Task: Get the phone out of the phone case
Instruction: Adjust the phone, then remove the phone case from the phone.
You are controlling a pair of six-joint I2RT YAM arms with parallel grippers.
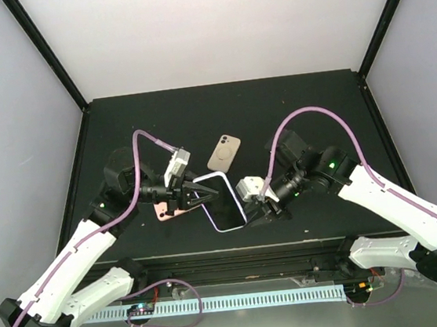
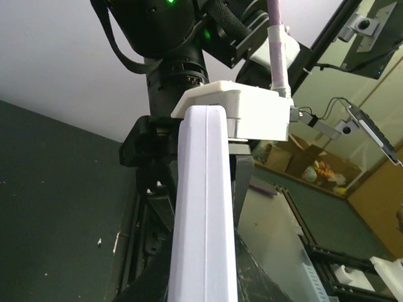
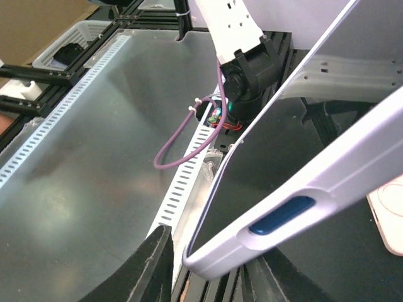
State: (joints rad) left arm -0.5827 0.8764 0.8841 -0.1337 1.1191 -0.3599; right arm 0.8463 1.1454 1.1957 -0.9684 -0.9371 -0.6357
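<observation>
Phone [image 1: 225, 204], dark screen up, sits inside its lavender phone case [image 1: 210, 176] over the near middle of the black table [image 1: 306, 98], between the two arms. In the right wrist view it is tilted and lifted clear of the table's near edge.

The left gripper [image 1: 193, 197] comes in from the table's left side, and its fingers reach over the case's left long edge and meet in a point over the dark screen, closed down on that rim. In the left wrist view the case's pale side wall [image 2: 204, 207] rises straight up the middle from between the fingers.

The right gripper [image 1: 257, 209] reaches in from the table's right side to the case's opposite long edge, at its near corner. In its own camera that corner lies between the dark fingers [image 3: 151, 264], next to the case's blue side button [image 3: 281, 215]. The jaws stand partly apart around it; whether they press on the case cannot be told.

A beige phone-shaped slab [image 1: 224, 152] lies flat toward the table's middle, farther back than the held phone. A pink slab [image 1: 163, 211] lies on the table under the left gripper.
</observation>
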